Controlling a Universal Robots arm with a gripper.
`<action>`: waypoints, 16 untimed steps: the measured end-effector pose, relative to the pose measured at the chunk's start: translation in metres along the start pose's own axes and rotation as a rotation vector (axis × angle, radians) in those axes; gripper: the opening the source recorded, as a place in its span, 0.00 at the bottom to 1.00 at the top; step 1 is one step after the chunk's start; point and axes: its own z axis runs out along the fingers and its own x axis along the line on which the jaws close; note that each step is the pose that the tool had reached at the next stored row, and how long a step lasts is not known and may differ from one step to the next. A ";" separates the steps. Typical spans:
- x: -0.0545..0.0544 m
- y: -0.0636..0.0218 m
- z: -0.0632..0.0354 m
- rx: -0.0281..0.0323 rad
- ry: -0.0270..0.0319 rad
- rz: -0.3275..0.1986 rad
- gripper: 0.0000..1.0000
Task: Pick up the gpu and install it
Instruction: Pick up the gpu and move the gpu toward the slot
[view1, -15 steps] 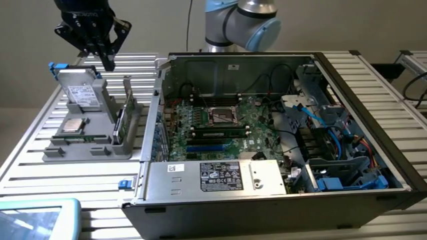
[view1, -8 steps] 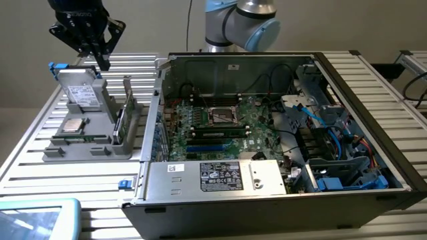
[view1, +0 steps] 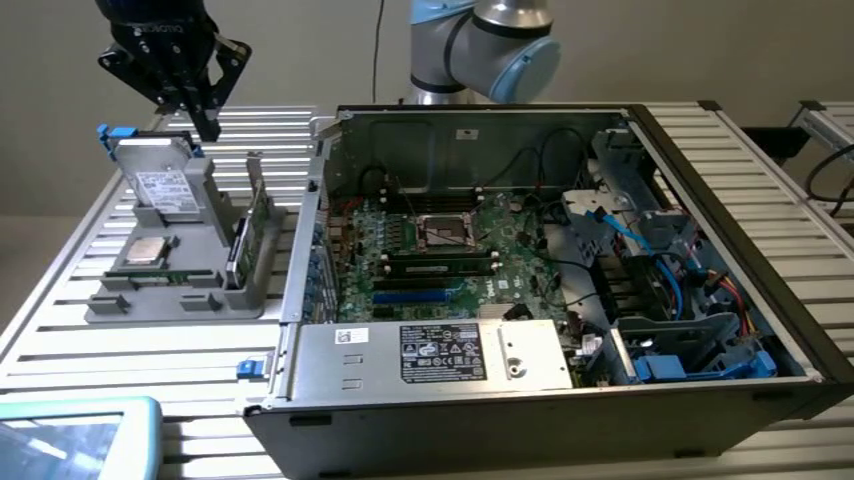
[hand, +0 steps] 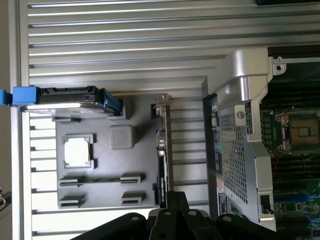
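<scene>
Pincer (view1: 208, 128) fingers are pressed together with nothing between them, and it hangs in the air above the grey holder (view1: 174, 300) on the slatted bench (view1: 80, 340). Below it, untouched, the gpu (hand: 162, 165) stands on edge in a slot along the holder's side that faces the open computer case (view1: 534, 440). A square processor chip (hand: 79, 151) lies flat in the holder's middle. A silver hard drive (view1: 167, 185) with blue tabs leans upright at one end of the holder. The case stands just beside the holder, its green motherboard (view1: 400, 240) exposed.
</scene>
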 end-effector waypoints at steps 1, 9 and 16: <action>0.000 0.0000 0.0000 0.0000 0.0000 0.000 0.11; 0.000 0.0000 0.0000 0.0001 0.0001 0.000 0.11; 0.000 0.0000 0.0006 0.0001 0.0001 0.000 0.24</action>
